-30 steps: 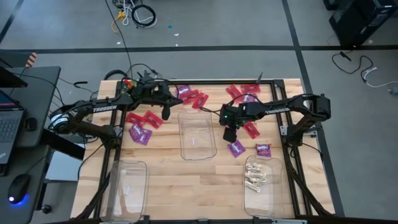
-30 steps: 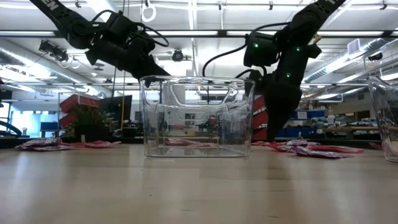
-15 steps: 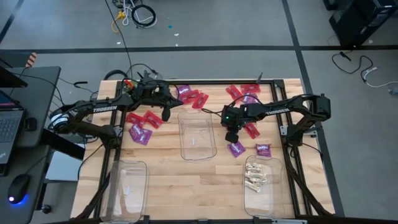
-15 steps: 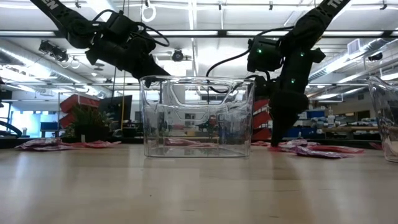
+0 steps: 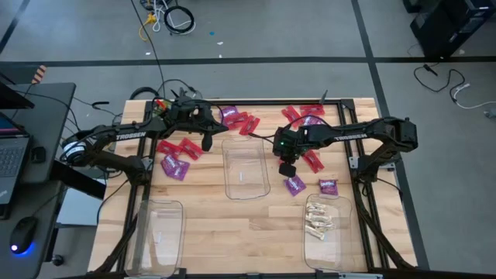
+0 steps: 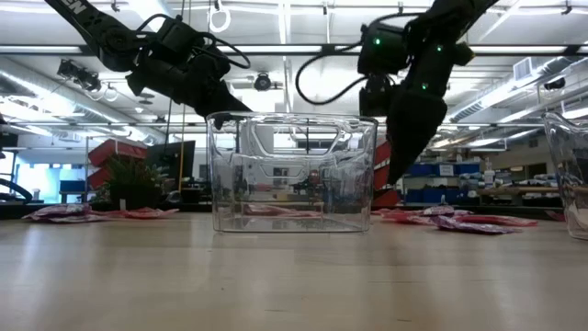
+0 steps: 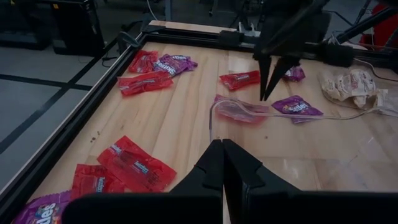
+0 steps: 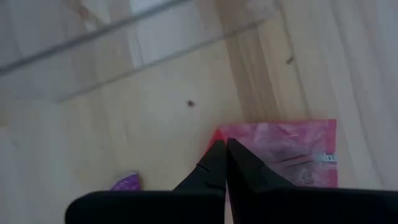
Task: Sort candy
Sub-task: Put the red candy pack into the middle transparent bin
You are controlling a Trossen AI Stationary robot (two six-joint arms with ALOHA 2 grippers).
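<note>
My right gripper (image 5: 285,168) hangs shut just right of the clear middle bin (image 5: 246,167), fingers pointing down, with a red candy packet (image 8: 280,152) on the table below its tips. The tips (image 6: 390,179) are above the table in the low view. My left gripper (image 5: 208,143) is shut and holds nothing, hovering by the bin's far left corner. Red packets (image 5: 180,149) and a purple packet (image 5: 175,167) lie flat on the table beneath it. Two purple packets (image 5: 294,185) (image 5: 328,186) and another red packet (image 5: 312,160) lie near my right gripper. My right gripper holds nothing between its two fingertips, coming from above and pointing down. The red packet spreads out to one side of the tips.
A clear bin (image 5: 339,232) at the near right holds several cream wrapped pieces. Another clear bin (image 5: 159,232) stands at the near left. More red and purple packets (image 5: 242,122) (image 5: 298,115) lie along the far edge. A black frame borders the table.
My right gripper has shut at the table by the red packet, then risen and shifted a little toward the middle bin, with nothing at its tips.
</note>
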